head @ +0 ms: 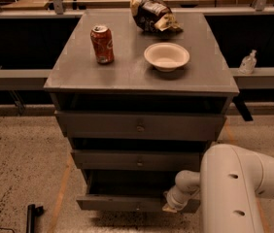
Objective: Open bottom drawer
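The bottom drawer is the lowest of three grey drawers in a grey cabinet and stands pulled out toward me, its dark inside showing above the slim front panel. Its knob is not clear to see. My gripper is at the right part of that drawer's front panel, at the end of the white arm that fills the lower right. The top drawer and middle drawer sit further in, each with a small centre knob.
On the cabinet top stand a red soda can, a white bowl and a crumpled chip bag. A sanitizer bottle sits on a rail at right. A black object lies on the speckled floor at lower left.
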Robot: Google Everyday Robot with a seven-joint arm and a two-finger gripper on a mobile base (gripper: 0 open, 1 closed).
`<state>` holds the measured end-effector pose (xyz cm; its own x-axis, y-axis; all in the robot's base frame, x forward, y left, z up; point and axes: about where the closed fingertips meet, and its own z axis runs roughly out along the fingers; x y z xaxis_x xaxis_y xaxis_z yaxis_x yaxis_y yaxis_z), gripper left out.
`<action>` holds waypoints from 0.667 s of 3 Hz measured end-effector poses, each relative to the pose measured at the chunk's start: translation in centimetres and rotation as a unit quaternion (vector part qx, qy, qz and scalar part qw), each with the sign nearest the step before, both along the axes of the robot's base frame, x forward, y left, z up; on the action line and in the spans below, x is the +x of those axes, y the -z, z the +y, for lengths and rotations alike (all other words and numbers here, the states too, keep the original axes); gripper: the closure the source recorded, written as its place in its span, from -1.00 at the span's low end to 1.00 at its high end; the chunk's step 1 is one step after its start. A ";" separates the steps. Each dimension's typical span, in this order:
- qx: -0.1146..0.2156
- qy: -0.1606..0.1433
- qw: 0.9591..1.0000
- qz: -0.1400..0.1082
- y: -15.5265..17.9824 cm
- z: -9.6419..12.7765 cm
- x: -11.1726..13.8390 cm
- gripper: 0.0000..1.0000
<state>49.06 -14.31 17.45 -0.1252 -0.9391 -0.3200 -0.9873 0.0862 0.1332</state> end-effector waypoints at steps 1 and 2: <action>0.001 0.008 1.000 0.010 -0.1 0.2 -1.1 1.00; 0.001 0.008 1.000 0.010 -0.1 0.2 -1.1 1.00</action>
